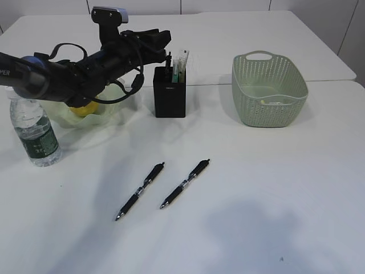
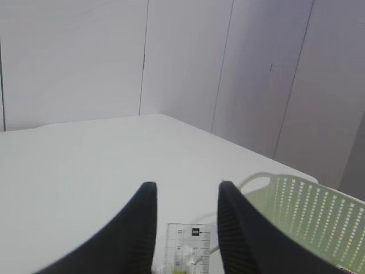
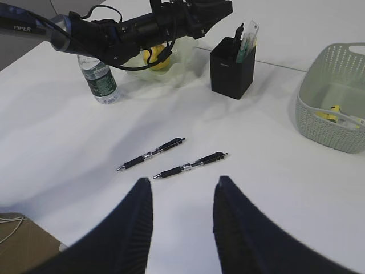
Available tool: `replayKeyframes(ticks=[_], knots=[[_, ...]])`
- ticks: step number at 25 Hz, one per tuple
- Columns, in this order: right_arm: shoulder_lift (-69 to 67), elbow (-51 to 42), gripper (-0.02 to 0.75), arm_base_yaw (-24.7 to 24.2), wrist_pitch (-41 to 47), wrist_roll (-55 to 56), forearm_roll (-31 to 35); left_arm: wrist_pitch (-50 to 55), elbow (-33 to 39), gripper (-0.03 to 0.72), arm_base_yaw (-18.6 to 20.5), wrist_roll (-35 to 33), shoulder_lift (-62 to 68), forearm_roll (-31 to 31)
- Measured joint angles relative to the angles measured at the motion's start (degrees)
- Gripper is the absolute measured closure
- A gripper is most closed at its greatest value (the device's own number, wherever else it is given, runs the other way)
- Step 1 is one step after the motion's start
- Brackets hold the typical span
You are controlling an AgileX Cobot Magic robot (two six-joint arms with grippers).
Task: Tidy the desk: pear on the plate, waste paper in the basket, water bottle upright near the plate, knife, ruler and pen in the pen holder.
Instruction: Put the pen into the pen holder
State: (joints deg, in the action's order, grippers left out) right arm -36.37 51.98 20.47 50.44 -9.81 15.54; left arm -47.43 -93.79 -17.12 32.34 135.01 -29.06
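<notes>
Left gripper (image 2: 183, 228), fingers parted and empty, hangs over the ruler (image 2: 188, 248) in the holder (image 1: 169, 91); two pens (image 1: 140, 190) await pickup.

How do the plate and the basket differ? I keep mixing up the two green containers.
The plate is a low, translucent dish with a wavy rim; the basket is taller and opaque, with perforated woven-look sides and a handle cut-out. The plate sits left of the pen holder, partly hidden by the left arm, while the basket stands to its right in the open. The plate holds the yellow pear; the basket holds small scraps. Both are pale green.
</notes>
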Motion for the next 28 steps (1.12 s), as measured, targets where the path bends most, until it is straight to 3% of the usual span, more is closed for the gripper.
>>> replayKeyframes(ticks=[10,21,28], knots=[[0.0,0.0,0.438,0.0,0.0,0.0,0.0,0.5,0.0,0.43,0.0,-0.1,-0.4,-5.0],[0.0,0.0,0.439,0.0,0.0,0.0,0.0,10.6,0.0,0.428,0.0,-0.1,-6.2,-6.8],[0.0,0.0,0.438,0.0,0.0,0.0,0.4,16.6,0.0,0.428,-0.4,4.6,-10.4,-7.6]])
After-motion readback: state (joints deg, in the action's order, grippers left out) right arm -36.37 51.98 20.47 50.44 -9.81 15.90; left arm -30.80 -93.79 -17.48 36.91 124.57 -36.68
